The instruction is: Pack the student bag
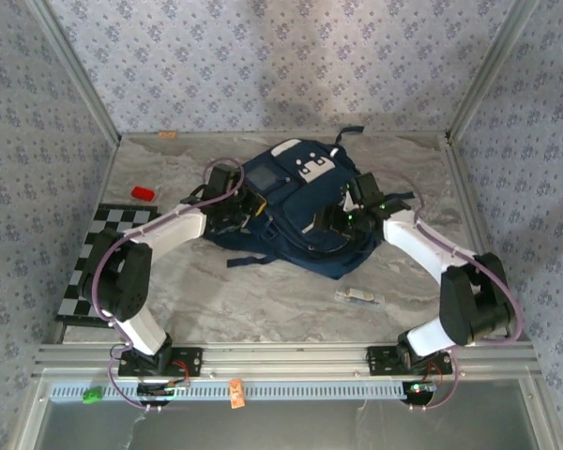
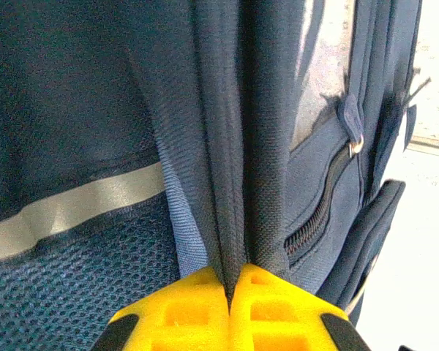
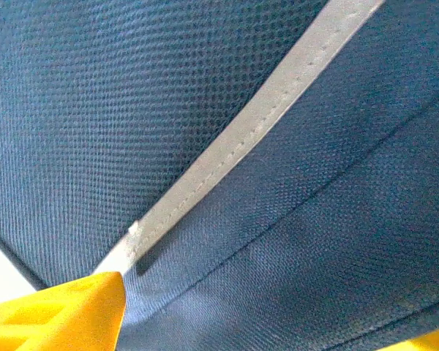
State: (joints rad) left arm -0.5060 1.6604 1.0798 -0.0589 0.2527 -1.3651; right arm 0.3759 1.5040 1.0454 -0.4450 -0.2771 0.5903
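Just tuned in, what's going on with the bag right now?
Both arms are at the student bag, which lies mid-table. The left tool is shut on a raised fold of its fabric beside a zipper. The right tool sits against the bag's other side, jaws apart, by a pale stripe. A small pale item lies on the table outside the bag.

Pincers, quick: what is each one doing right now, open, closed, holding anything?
Left pincer: closed, pinching a fold of the student bag.
Right pincer: open, fingers wide apart against the student bag; whether it grips cannot be told.
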